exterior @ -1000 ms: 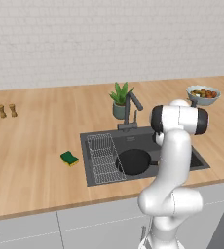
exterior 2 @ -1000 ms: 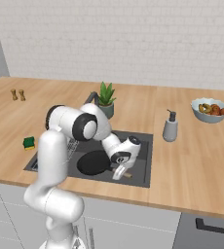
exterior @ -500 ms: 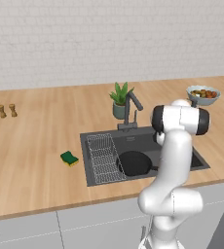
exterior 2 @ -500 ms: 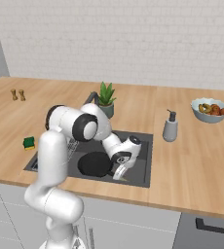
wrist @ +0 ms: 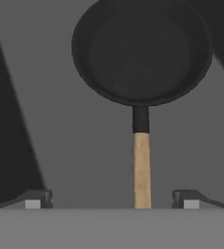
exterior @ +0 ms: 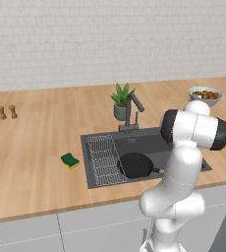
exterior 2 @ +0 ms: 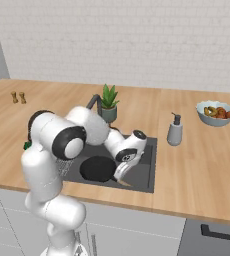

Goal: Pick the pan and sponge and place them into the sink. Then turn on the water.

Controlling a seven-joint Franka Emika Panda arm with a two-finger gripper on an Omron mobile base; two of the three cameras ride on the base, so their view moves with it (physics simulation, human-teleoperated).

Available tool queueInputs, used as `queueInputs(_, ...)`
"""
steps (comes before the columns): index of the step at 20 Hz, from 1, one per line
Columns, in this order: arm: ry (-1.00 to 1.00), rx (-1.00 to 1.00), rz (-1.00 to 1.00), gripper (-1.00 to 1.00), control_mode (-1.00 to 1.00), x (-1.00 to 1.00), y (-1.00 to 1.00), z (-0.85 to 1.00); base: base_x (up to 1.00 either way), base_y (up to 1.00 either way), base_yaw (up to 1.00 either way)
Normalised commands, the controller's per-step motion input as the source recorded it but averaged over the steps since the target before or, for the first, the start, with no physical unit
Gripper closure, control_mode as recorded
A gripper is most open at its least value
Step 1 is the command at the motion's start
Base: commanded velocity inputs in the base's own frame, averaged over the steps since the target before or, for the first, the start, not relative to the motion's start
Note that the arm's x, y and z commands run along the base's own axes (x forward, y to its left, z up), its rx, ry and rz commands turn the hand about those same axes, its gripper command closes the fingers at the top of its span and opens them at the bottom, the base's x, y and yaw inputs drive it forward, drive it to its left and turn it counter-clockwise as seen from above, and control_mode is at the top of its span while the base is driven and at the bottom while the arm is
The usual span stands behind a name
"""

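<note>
Arm bent into sink (exterior: 134,143), fingers (wrist: 33,199) spread astride pan (wrist: 140,48) handle

pan (exterior: 135,165) in sink (exterior: 149,142), just right of dish rack (exterior: 105,160) | sponge (exterior: 70,160) on counter (exterior: 36,142), left of sink | plant (exterior: 121,101) behind faucet (exterior: 133,110) | fruit bowl (exterior: 205,95) far right

The kitchen holds one pan (exterior: 136,165), one sponge (exterior: 70,160), one sink (exterior: 149,143), one dish rack (exterior: 105,160), one potted plant (exterior: 121,101), one fruit bowl (exterior: 205,94), one soap dispenser (exterior 2: 175,130) and two shakers (exterior: 7,112).
</note>
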Motion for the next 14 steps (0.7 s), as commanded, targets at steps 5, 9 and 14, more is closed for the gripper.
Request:
queueInputs(5,0.01,-0.01,-0.19,-1.0,-1.0,-0.39,0.22,0.94,0.0,0.0,0.0)
queueInputs(9,0.03,-0.03,-0.2,-1.0,-1.0,-0.51,0.34,0.93,0.0,0.0,0.0)
queueInputs(14,0.04,-0.02,-0.21,-1.0,-1.0,-0.74,0.25,0.84,0.0,0.0,0.0)
